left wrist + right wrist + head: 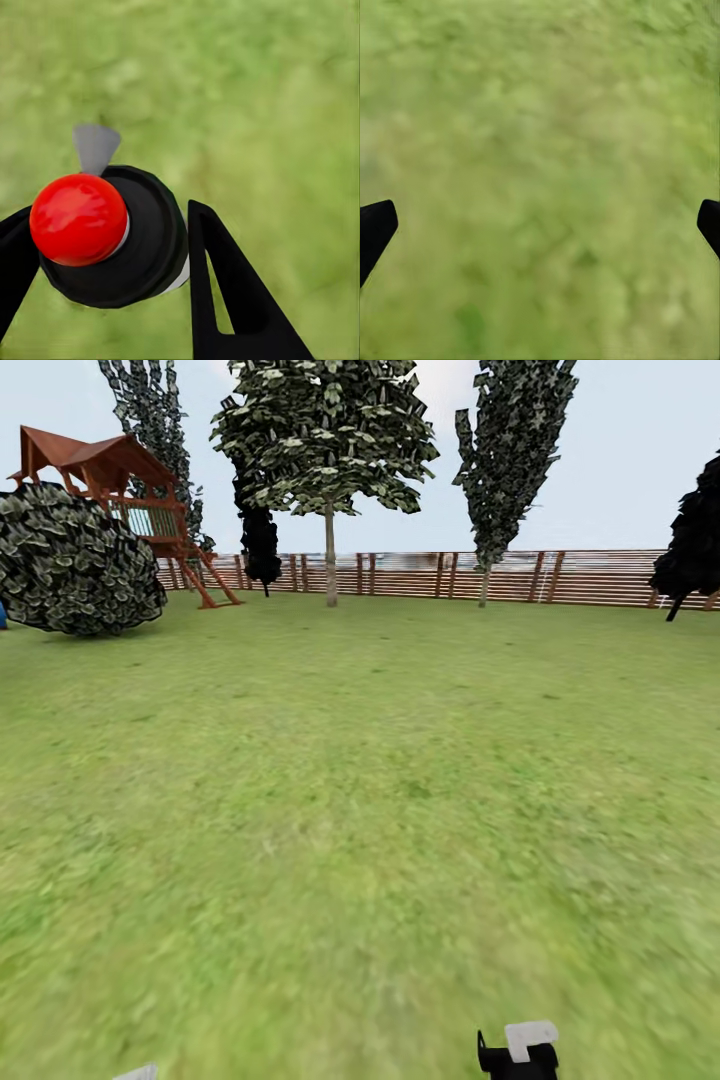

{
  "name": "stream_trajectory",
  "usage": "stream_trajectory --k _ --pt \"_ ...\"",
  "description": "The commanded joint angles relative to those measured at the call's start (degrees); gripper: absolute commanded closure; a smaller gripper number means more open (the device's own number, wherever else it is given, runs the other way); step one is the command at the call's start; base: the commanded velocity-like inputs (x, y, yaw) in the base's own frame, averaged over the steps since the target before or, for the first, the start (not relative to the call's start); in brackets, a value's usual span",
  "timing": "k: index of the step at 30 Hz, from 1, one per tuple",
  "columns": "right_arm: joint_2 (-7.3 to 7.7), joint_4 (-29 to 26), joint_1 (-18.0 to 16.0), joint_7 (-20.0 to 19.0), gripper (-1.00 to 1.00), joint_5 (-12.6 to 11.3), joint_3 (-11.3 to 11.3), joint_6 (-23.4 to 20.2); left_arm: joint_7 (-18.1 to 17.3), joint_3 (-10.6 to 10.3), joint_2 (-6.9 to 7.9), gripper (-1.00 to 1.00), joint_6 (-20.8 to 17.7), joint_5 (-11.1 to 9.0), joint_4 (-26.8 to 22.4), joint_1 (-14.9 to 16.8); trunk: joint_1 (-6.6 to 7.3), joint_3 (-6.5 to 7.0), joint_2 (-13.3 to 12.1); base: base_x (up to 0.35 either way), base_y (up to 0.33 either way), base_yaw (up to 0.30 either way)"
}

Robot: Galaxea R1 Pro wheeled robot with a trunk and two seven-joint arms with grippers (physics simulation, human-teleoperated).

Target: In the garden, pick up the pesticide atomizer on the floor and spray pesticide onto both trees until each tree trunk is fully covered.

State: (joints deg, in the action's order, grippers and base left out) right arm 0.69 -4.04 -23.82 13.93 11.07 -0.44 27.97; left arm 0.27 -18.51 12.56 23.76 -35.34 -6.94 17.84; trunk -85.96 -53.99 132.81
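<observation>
the left gripper [105,262] clamps its black fingers around the red-capped black pesticide atomizer [112,236] above the blurry green grass floor [360,810]. the right gripper [540,225] hangs spread wide. two pale-trunked leafy trees [329,550] stand by the brown slatted wooden fence [590,577].

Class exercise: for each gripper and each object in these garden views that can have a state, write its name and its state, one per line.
left gripper: shut on the atomizer, fingers on either side of it.
atomizer: held off the grass, red cap on top, grey nozzle pointing away.
right gripper: open, nothing between its fingertips, grass below.
tree: upright by the fence, trunk bare, no spray visible on it.
</observation>
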Motion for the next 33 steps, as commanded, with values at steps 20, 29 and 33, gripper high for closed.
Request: stream_trajectory --k 20,29,33 --pt "-0.25 0.1 0.0 0.0 -1.00 0.1 0.1 0.0 0.0 0.1 0.09 1.00 0.0 -0.1 0.0 0.0 0.00 0.00 0.0 0.287 0.042 0.000" --pt "-0.31 0.1 0.0 0.0 -1.00 0.1 0.1 0.0 0.0 0.1 0.09 1.00 0.0 0.0 0.0 0.0 0.00 0.00 0.0 0.339 0.000 0.000" --pt "-0.34 0.1 0.0 0.0 -1.00 0.1 0.1 0.0 0.0 0.1 0.09 1.00 0.0 0.0 0.0 0.0 0.00 0.00 0.0 0.339 0.000 0.000"
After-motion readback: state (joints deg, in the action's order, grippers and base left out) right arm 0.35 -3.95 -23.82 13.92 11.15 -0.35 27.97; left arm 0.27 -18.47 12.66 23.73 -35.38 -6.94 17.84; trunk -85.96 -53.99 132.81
